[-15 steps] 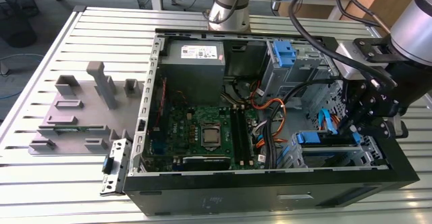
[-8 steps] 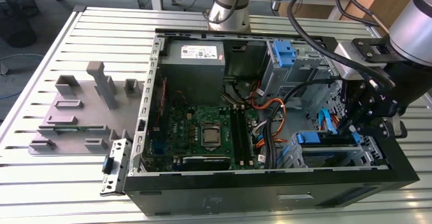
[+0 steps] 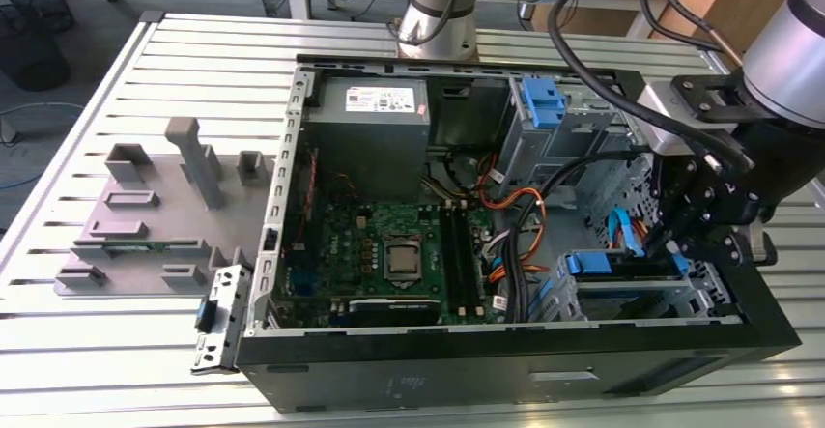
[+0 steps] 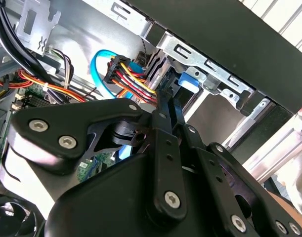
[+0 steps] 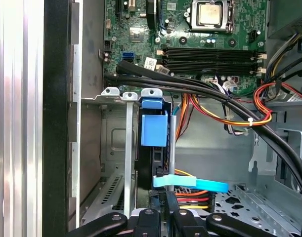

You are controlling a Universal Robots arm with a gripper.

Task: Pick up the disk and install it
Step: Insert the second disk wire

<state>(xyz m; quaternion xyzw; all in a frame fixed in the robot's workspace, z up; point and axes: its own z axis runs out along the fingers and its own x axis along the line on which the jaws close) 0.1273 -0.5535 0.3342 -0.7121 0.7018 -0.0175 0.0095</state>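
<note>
Gripper, clenched on the blue cable at the disk at lower right, risks snagging the cables crowding the bay.

The disk stands upright in the cage, near the motherboard.

The case is seen in matt black metal, its inner cage in bare, dull grey sheet metal. The disk is framed in smooth blue plastic. The gripper is formed of matt black metal links fixed with shiny steel screws. A green board and glossy plastic-sheathed cables are shown. The table is ribbed, brushed aluminium.
</note>
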